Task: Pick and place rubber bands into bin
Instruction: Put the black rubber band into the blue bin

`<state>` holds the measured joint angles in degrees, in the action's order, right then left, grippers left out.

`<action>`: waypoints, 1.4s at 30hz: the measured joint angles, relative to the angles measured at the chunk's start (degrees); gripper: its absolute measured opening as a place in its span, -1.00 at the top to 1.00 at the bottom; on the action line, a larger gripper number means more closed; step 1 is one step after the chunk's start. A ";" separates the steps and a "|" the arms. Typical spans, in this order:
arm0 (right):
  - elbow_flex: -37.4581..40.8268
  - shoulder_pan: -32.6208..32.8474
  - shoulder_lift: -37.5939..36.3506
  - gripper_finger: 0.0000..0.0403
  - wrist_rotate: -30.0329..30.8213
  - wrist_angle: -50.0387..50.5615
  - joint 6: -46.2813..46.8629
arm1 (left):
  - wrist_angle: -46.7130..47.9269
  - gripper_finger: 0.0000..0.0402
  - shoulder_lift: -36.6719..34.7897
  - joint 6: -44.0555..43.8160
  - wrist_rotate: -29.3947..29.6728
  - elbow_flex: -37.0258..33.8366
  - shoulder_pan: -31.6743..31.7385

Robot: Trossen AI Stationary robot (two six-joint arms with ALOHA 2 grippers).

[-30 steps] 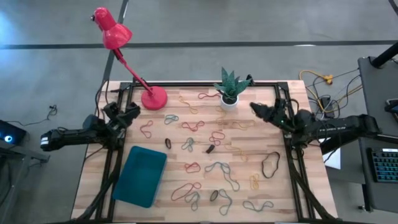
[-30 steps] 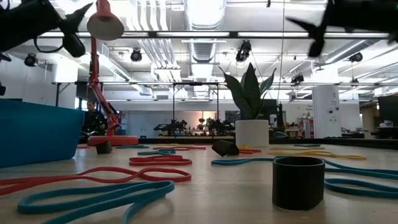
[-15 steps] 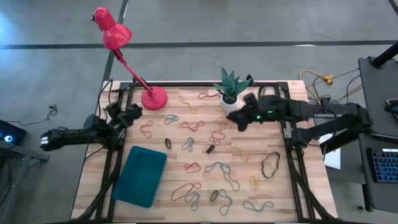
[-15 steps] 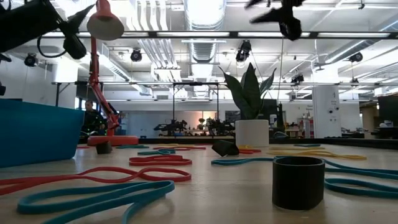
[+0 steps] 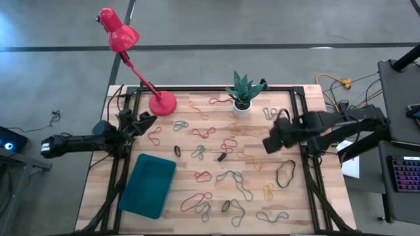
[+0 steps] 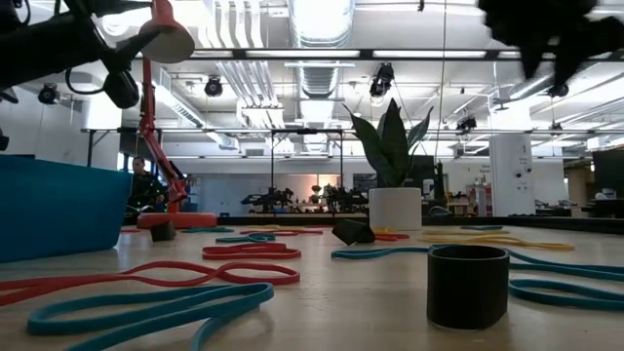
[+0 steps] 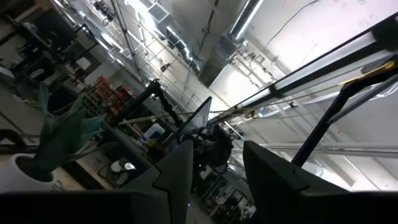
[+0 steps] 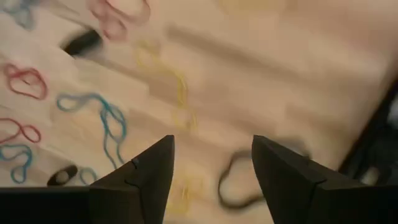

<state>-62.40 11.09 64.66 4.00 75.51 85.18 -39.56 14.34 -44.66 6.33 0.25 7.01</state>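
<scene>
Many rubber bands lie flat and scattered on the wooden table, among them a teal one [image 5: 234, 178], a red one [image 5: 203, 176] and a dark loop [image 5: 285, 173]. The teal bin [image 5: 147, 185] sits on the table near the front left. My right gripper [image 5: 270, 143] hangs open over the right half of the table, pointing down; below its fingers [image 8: 149, 180] lie a yellow band [image 8: 169, 84] and the dark loop [image 8: 239, 185]. My left gripper [image 5: 146, 120] waits open above the left edge, tilted upward, with nothing between its fingers [image 7: 180, 177].
A red desk lamp has its base [image 5: 162, 103] at the far left. A white plant pot [image 5: 242, 107] stands at the far middle. Three small dark cylinders [image 5: 222, 157] [image 5: 226, 206] lie among the bands. Black frame rails run along both table sides.
My right gripper has swung from pointing level toward the far left, past the plant pot, to pointing straight down, and has come back toward the table's near right.
</scene>
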 joint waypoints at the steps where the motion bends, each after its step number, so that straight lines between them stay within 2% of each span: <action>1: 1.76 1.81 -0.74 -0.04 -0.34 -0.39 4.13 | 0.17 0.37 0.33 0.00 0.01 0.00 0.00; 7: 10.86 12.35 -0.72 -0.12 -3.63 -8.01 23.86 | 0.30 0.37 2.53 -0.02 0.00 0.00 0.00; 12: 15.21 16.09 4.54 -0.12 -5.17 -11.91 32.47 | 0.09 0.37 4.16 -0.02 0.00 0.00 0.02; 19: 15.84 16.43 14.48 -0.08 -5.88 -12.48 32.29 | -0.01 0.37 4.70 -0.07 0.00 0.02 0.02; 26: 15.95 17.72 22.17 -0.06 -7.56 -21.31 34.14 | -0.30 0.37 4.39 -0.09 0.00 0.02 0.02; 36: 18.17 21.59 23.09 -0.06 -7.74 -23.96 38.48 | -0.27 0.37 4.53 -0.14 -0.01 0.28 0.02; 42: 22.42 22.16 22.54 0.07 -6.45 -28.60 38.42 | -0.09 0.37 4.53 -0.02 -0.01 0.28 0.02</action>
<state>-39.98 33.26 87.20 -2.45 46.91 123.60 -39.65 18.87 -44.69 6.31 0.54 7.03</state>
